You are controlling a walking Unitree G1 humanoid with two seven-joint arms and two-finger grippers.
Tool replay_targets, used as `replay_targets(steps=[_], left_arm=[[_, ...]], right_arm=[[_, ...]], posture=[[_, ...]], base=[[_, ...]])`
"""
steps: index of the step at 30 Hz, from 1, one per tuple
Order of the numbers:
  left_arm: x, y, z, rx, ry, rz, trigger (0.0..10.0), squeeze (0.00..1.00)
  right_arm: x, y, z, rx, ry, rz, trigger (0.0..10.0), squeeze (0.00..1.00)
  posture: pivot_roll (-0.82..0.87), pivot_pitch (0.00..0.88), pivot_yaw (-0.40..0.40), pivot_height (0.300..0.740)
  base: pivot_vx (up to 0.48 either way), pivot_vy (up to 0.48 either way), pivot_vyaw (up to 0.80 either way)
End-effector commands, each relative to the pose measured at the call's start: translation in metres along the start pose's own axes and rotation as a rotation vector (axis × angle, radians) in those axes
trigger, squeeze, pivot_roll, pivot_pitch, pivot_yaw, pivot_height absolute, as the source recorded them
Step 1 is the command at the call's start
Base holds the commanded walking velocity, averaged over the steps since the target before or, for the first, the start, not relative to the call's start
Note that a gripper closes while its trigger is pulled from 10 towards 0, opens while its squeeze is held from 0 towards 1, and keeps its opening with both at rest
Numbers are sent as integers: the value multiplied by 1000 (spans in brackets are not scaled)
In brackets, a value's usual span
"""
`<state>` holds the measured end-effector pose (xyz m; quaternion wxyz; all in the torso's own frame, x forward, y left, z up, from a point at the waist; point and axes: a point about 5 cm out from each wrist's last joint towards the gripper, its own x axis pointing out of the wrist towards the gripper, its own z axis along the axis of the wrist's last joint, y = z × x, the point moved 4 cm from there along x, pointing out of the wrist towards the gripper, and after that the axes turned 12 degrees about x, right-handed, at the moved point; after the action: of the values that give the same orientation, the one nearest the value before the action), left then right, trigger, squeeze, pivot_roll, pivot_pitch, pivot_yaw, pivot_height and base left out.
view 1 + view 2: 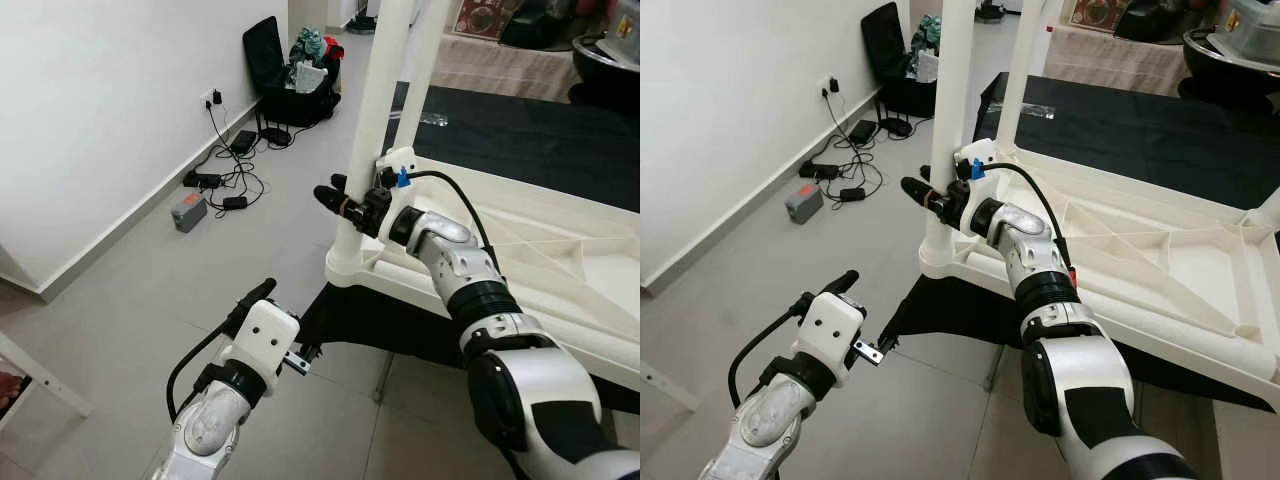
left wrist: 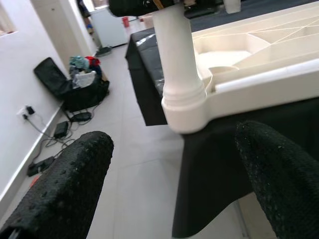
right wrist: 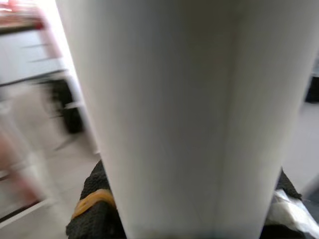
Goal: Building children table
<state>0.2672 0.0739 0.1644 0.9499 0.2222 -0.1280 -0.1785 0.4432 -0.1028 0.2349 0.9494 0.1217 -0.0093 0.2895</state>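
Around the white table leg [image 1: 372, 130] my right gripper [image 1: 345, 200] clamps, steadying it upright in the upturned tabletop [image 1: 560, 260]. Left gripper [image 2: 164, 169] waits wide below that corner.

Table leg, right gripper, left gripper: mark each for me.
table leg [image 1: 372, 110], left eye view, mid shaft.
right gripper [image 1: 336, 196], left eye view, fingers clamped round the leg.
left gripper [image 2: 174, 179], left wrist view, gap between open fingers.

no text, label, brand, number or sign can be read anywhere in these views; nothing is sharp enough.
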Motion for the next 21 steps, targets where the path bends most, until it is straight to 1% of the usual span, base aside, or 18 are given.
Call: replay_targets(steps=[1,2,4,6,7,8,9,10,11,14,15,16,17,18,19,20,21], left_arm=[[-1,-2,-1,8,9,-11,10000,0],[-1,-2,-1,8,9,-12,10000,0],[-1,-2,-1,8,9,-12,10000,0],[-1,-2,-1,8,9,-12,10000,0],[-1,-2,-1,8,9,-12,10000,0],[-1,-2,-2,8,9,-12,10000,0],[0,-2,-2,9,10,-12,10000,0],[0,-2,-2,9,10,-12,10000,0],[0,-2,-2,9,11,-12,10000,0],[0,-1,-2,10,10,-11,10000,0],[0,-1,-2,10,11,-10,10000,0],[0,-1,-2,10,11,-10,10000,0],[0,-1,-2,11,9,-9,10000,0],[0,-1,-2,10,8,-8,10000,0],[0,-1,-2,10,8,-8,10000,0],[0,-1,-1,9,8,-8,10000,0],[0,-1,-1,8,6,-7,10000,0]], right_arm=[[-4,-20,4,-1,-7,-150,0,0],[-8,-33,6,-12,-22,-274,0,0],[-8,-33,6,-12,-22,-274,0,0],[-19,-56,7,-15,-65,-524,0,0],[-19,-56,7,-15,-65,-524,0,0],[-30,-67,6,-9,-107,-687,0,0],[-38,-72,2,23,-146,-809,0,0],[-38,-72,2,23,-146,-809,0,0],[-44,-74,-1,47,-170,-890,0,0],[-45,-72,-4,56,-185,-919,0,0],[-47,-67,-5,65,-212,-959,0,0],[-47,-67,-5,65,-212,-959,0,0],[-45,-60,-7,78,-229,-975,0,0],[-43,-52,-10,102,-241,-977,5176,0],[-43,-52,-10,102,-241,-977,5176,0],[-40,-46,-11,120,-246,-977,10000,0],[-37,-39,-10,133,-267,-950,10000,0]], posture=[[125,108,-78,740],[125,109,-76,740],[125,109,-76,740],[124,108,-76,740],[124,108,-76,740],[124,110,-78,740],[122,109,-77,740],[122,109,-77,740],[122,109,-77,740],[125,110,-81,740],[124,111,-79,740],[124,111,-79,740],[120,112,-77,740],[121,111,-81,740],[121,111,-81,740],[121,113,-79,740],[119,111,-80,740]], base=[[0,0,0],[0,0,0],[0,0,0],[0,0,0],[0,0,0],[0,0,0],[0,0,0],[0,0,0],[0,0,0],[0,0,0],[0,0,0],[0,0,0],[0,0,0],[0,0,0],[0,0,0],[0,0,0],[0,0,0]])
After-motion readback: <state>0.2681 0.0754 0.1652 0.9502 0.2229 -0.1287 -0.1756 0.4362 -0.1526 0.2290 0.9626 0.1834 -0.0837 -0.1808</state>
